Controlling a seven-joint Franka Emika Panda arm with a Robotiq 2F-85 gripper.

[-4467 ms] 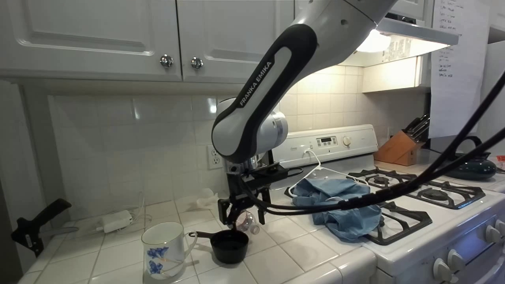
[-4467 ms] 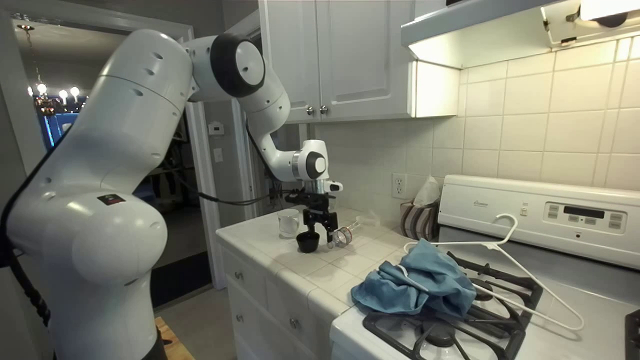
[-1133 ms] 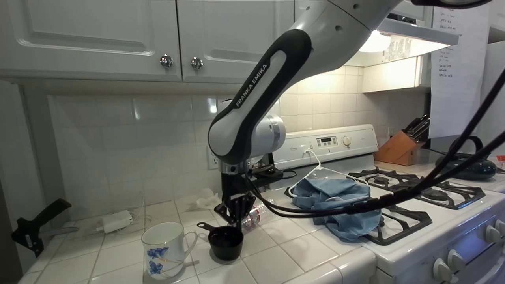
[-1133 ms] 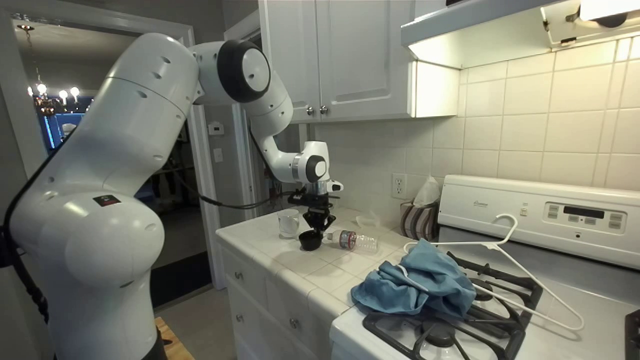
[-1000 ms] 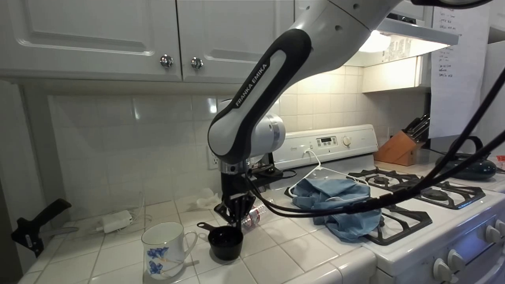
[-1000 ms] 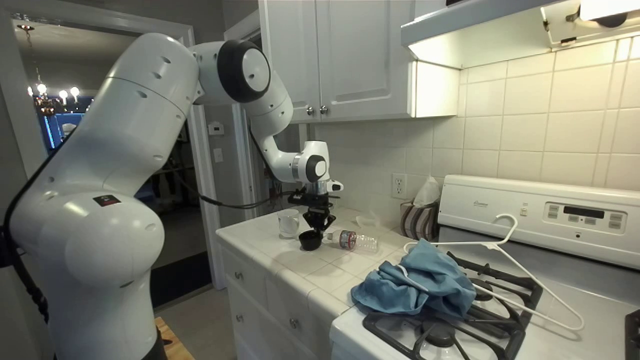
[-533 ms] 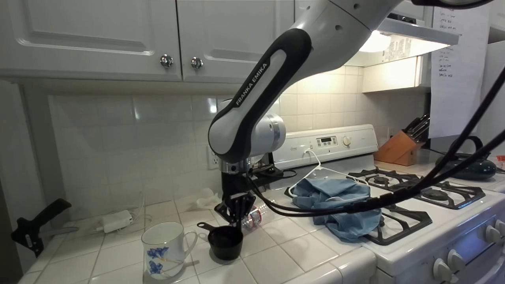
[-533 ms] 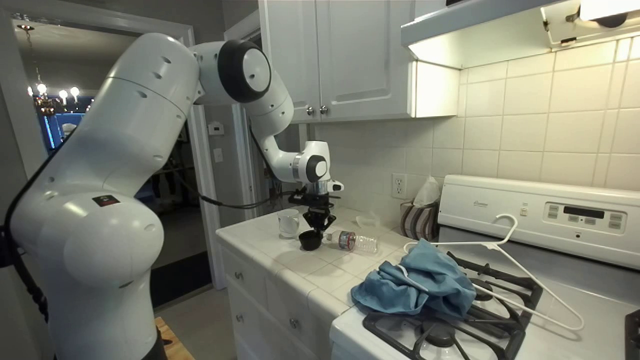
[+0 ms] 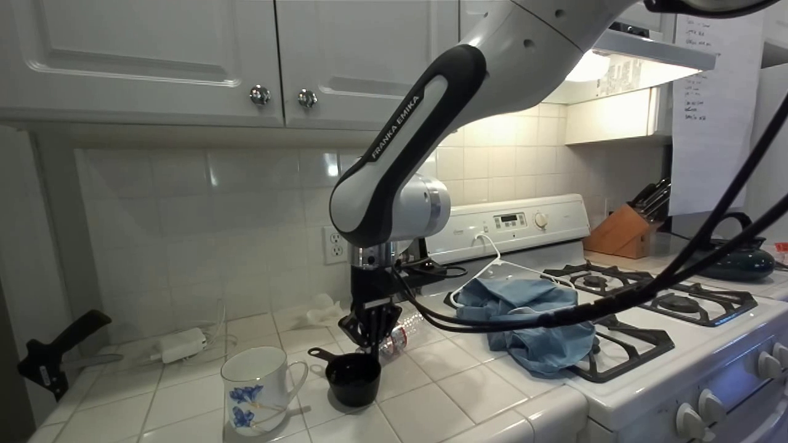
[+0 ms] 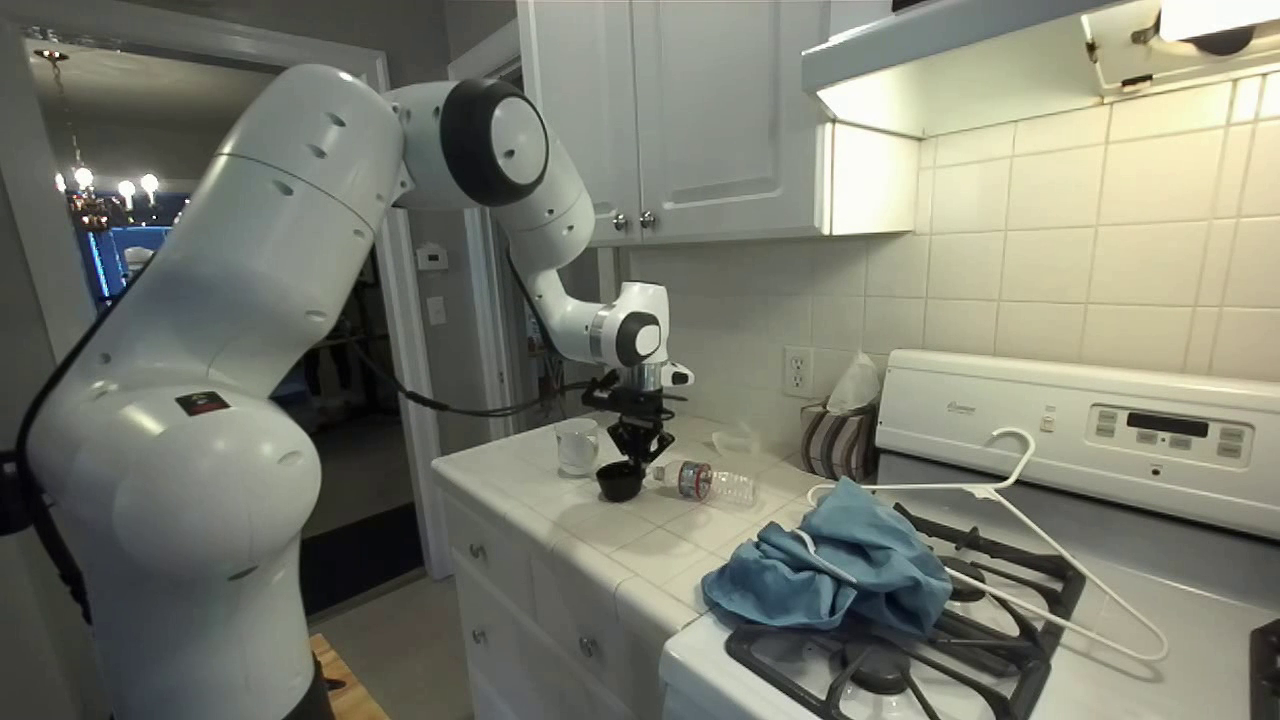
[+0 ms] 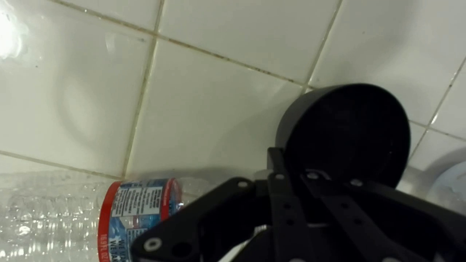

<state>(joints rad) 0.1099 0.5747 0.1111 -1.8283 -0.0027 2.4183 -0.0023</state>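
A small black measuring cup (image 9: 353,384) with a short looped handle (image 9: 321,352) stands at the counter's front part. My gripper (image 10: 638,463) points down at its near-wall rim, jaws drawn together. In the wrist view the cup (image 11: 349,134) looks tilted, one of my fingers (image 11: 277,160) lying outside its wall and the inner one lost in the dark bowl. The gripper appears to pinch the rim; whether the base touches the tiles I cannot tell. Beside it a clear plastic bottle (image 10: 705,482) lies on its side, neck towards the cup, its red-edged label (image 11: 138,211) visible.
A white mug with blue flowers (image 9: 255,394) stands close to the cup's handle. Blue cloth (image 10: 830,570) and a white hanger (image 10: 1015,440) lie on the stove (image 9: 652,344). A tissue box (image 10: 838,440) stands by the wall. Black cables (image 9: 554,317) hang from the arm.
Since the oldest frames my jaws have come together on the cup's rim, the cup has turned slightly and the bottle has swung round. In the last half second the wrist shifts slightly right.
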